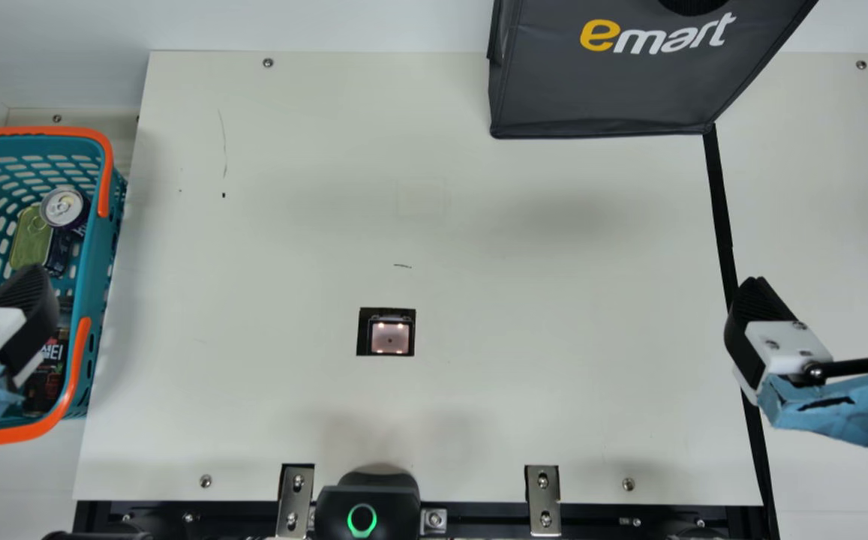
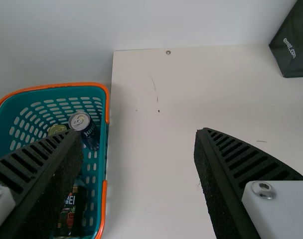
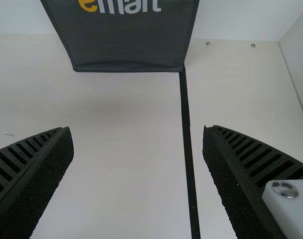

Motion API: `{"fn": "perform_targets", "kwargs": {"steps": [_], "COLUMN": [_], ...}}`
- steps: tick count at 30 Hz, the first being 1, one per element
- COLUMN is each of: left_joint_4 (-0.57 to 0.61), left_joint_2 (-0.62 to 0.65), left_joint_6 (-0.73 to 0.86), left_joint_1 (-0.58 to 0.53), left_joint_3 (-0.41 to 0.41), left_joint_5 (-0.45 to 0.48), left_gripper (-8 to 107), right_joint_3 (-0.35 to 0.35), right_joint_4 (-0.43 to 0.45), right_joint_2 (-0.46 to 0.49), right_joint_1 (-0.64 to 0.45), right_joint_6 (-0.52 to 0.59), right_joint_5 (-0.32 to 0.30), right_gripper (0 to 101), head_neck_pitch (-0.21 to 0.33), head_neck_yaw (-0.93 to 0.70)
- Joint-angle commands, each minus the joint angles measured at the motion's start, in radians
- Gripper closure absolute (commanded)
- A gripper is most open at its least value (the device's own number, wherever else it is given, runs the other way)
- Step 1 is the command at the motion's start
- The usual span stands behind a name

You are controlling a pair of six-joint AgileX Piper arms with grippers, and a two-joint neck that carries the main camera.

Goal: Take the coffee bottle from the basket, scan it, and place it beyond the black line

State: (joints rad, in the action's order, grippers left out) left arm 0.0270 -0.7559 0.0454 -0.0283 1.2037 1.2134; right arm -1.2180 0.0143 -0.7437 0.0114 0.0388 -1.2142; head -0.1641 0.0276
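My left gripper [image 1: 0, 324] is over the near part of the teal basket [image 1: 85, 277]; in the left wrist view the left gripper [image 2: 134, 174] stands open, nothing between its fingers. The dark coffee bottle [image 1: 49, 367] lies inside the basket, partly covered by that gripper; the left wrist view shows the labelled bottle [image 2: 71, 211] beside one finger. A scanner window [image 1: 390, 337] is set into the tabletop. My right gripper [image 1: 827, 300] is open and empty beside the black line [image 1: 720, 202]. The right wrist view has the right gripper [image 3: 138, 174] over the black line [image 3: 188, 134].
A can [image 1: 64, 207] and a green tin [image 1: 31, 238] are farther back in the basket. A dark grey bag [image 1: 606, 82] stands at the table's back, its corner by the line. A black device with a green ring [image 1: 364, 510] is at the front edge.
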Motion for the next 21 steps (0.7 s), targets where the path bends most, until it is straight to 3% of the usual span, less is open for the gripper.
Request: {"fn": "perform_targets", "kwargs": {"steps": [1,15,21], "left_joint_4": [0.0,0.0,0.0], "left_joint_2": [0.0,0.0,0.0], "left_joint_6": [0.0,0.0,0.0], "left_joint_1": [0.0,0.0,0.0], "left_joint_3": [0.0,0.0,0.0], "left_joint_5": [0.0,0.0,0.0], "left_gripper": [9,9,9], "right_joint_3": [0.0,0.0,0.0], "right_joint_4": [0.0,0.0,0.0], "right_joint_2": [0.0,0.0,0.0], "right_joint_1": [0.0,0.0,0.0], "right_joint_6": [0.0,0.0,0.0], "right_joint_5": [0.0,0.0,0.0], "right_gripper": [10,10,10], "head_neck_pitch": [0.026,0.026,0.026], "head_neck_yaw": [-0.023,-0.349,-0.349]}}
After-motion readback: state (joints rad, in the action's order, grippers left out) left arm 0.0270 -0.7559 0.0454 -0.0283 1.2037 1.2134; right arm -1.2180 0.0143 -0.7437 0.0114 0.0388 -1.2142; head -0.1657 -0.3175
